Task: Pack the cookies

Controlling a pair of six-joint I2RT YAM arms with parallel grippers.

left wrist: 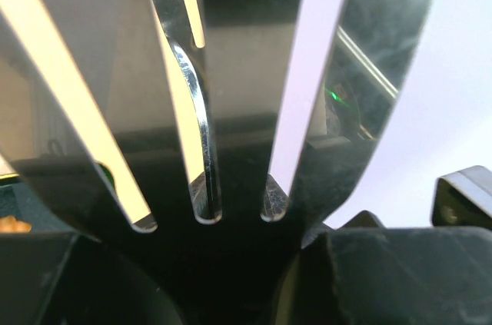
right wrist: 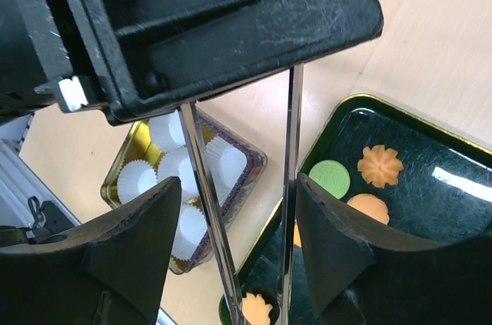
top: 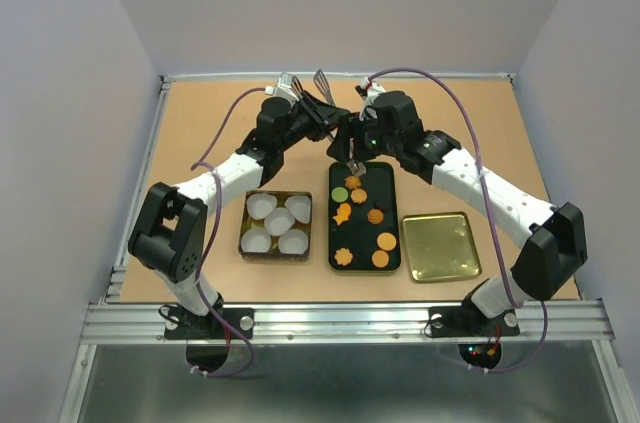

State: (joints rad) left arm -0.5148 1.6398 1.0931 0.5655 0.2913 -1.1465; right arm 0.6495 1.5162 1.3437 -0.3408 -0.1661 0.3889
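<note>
in the overhead view, a square gold metal tin (top: 246,243) sits left of centre on the brown table (top: 200,123). it is packed with five white pleated paper cups (top: 279,221).

up and to the right, near the upper middle of the frame, the left gripper (top: 322,123) meets the other arm's. its own camera is filled by a broad, shiny slotted blade rising from between its dark fingers (left wrist: 77,279). the blade belongs to a pair of shiny metal tongs (top: 351,167), and the left gripper looks clamped on it.

just right of that, the right gripper (top: 354,146) points down at the tongs. in its wrist view the two thin tong arms run edge-on between its black fingers (right wrist: 346,240). the right-hand arm lies along the right-hand finger, and a sliver of table shows beside the left-hand one. i cannot tell whether this gripper is pressing on the tongs or only standing around them.

below the grippers lies a long dark green rectangular tray (top: 388,188), just beside the tin. all the small orange-brown cookies (top: 375,215) lie in it, spread apart, some round, some star or flower shaped. one round green cookie (top: 341,193) lies near the tray's upper left corner, close under the tong tips.

at lower right, just beside the tray, lies a shallow square gold lid (top: 440,246).
</note>
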